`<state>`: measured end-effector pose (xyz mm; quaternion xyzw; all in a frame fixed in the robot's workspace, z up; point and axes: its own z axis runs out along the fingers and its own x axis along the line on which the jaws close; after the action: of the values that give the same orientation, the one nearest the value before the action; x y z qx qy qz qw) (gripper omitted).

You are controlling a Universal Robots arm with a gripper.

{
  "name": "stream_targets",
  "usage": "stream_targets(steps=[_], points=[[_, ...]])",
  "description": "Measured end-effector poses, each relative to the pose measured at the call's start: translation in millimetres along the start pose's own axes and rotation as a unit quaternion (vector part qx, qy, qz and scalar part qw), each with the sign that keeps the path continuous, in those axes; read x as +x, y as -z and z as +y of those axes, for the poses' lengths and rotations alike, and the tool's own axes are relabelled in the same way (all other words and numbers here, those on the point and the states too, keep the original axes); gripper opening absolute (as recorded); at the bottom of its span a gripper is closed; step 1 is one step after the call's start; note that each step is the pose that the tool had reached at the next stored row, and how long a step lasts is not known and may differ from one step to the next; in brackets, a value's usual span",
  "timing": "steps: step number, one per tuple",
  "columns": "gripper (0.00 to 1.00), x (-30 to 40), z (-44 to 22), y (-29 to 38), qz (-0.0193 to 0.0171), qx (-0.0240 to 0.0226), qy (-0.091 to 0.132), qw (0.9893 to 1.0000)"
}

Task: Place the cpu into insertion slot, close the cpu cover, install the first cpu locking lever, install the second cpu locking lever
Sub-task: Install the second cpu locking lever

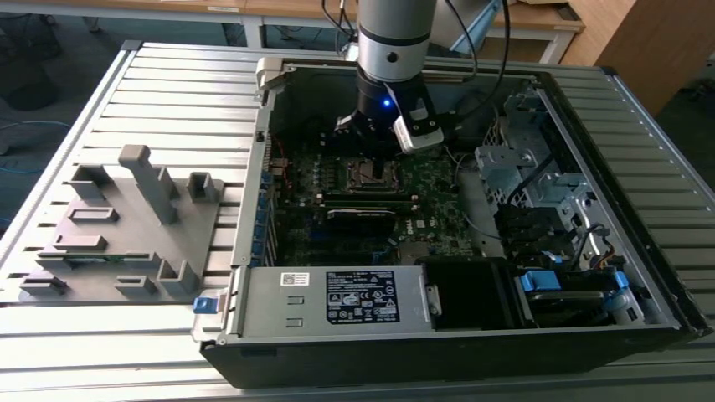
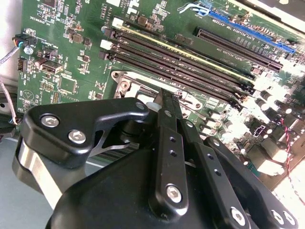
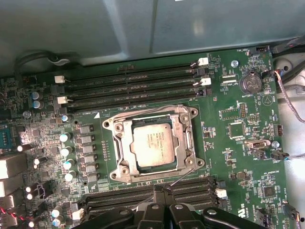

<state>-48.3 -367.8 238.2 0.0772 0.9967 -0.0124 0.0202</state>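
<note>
Item: cpu (image 3: 152,144), seated in the slot (image 3: 125,164) on the green board, cover (image 3: 183,138) lying flat around it.

Item: end effector (image 3: 163,191), above the socket's edge beside a thin lever wire (image 3: 181,177); your wrist views show its fingers (image 2: 167,110) pressed together, empty.

Obscured: in the exterior view the arm (image 1: 393,50) hides part of the socket.
</note>
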Motion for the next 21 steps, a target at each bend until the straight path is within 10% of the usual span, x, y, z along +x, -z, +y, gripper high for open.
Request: stream_targets(steps=[21], points=[[0.1, 17.0, -3.0, -0.8, -0.0051, -0.0008, 0.0, 1.0]])
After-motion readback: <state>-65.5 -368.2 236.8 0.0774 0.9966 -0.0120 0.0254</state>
